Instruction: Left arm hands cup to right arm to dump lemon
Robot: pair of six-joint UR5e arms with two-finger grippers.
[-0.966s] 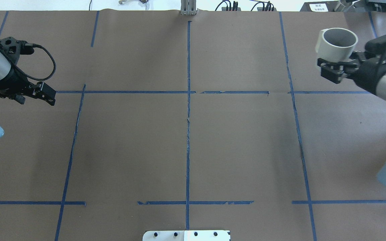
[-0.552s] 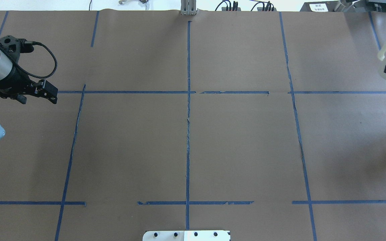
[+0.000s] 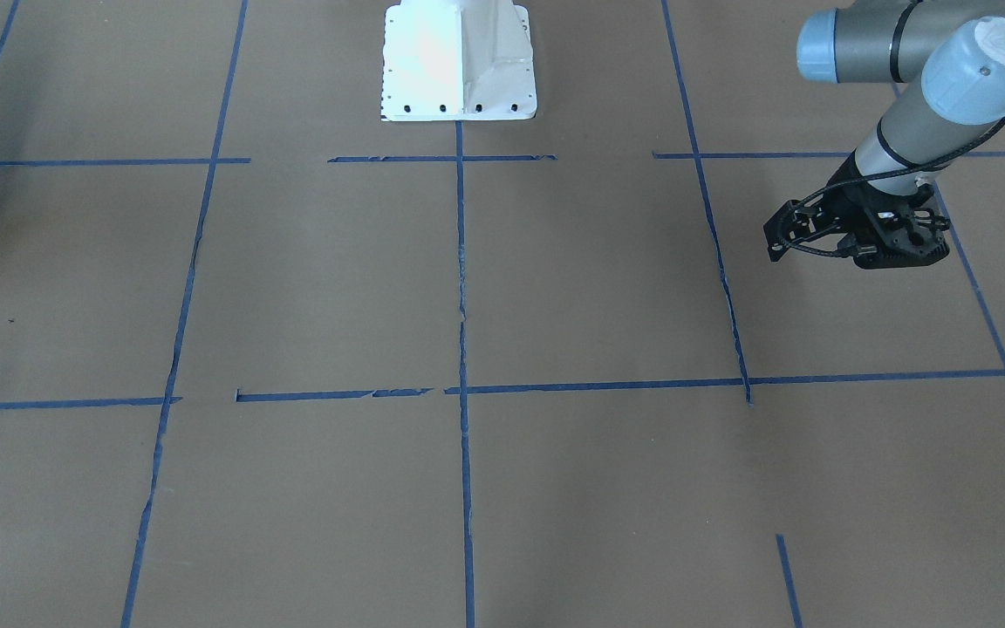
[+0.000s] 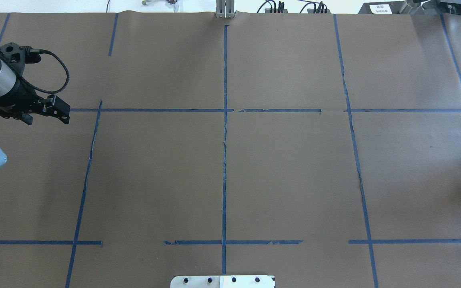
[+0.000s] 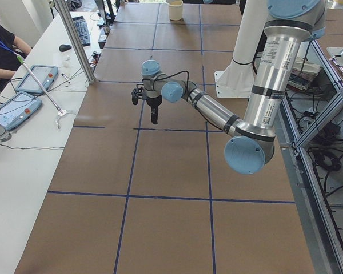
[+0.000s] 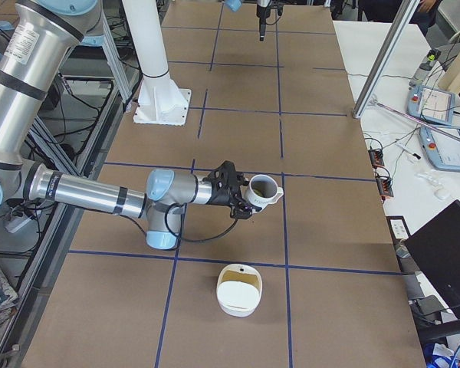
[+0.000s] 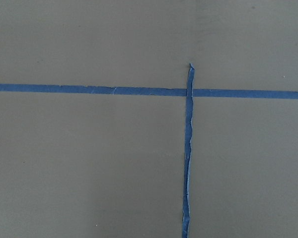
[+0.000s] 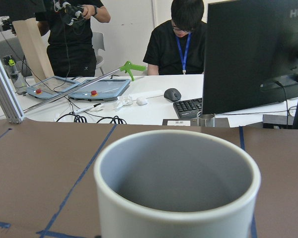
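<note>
— Black fingers on the right gripper (image 6: 245, 203): clamped or not?
— Clamped on the mug. Only the right-end camera shows them, and they are small there. The off-white mug (image 6: 268, 196) sits upright at their tip, clear of the bench (image 6: 330, 230), and its rim fills the right wrist camera.
— What has changed?
— A second ago the overhead camera had the mug and gripper by the far right corner. Moments later they showed only at the right border, and now both are gone from that view. The right arm (image 6: 84, 193) has carried the mug toward the bench's right end. An off-white tub (image 6: 239, 309) stands nearer that edge, and the mug is not over it.
— And the lemon (image 6: 261, 184)?
— Probably the dull yellow-green patch inside the mug. The wrist view shows only grey wall.
— The left gripper (image 5: 154, 121)?
— Nothing is in it. Whether its fingers are apart, I cannot tell. It hangs near the bench's left end, barely shifted.
— So where does the task stand?
— The handover looks done. The dump is not, since the mug's mouth faces up.
</note>
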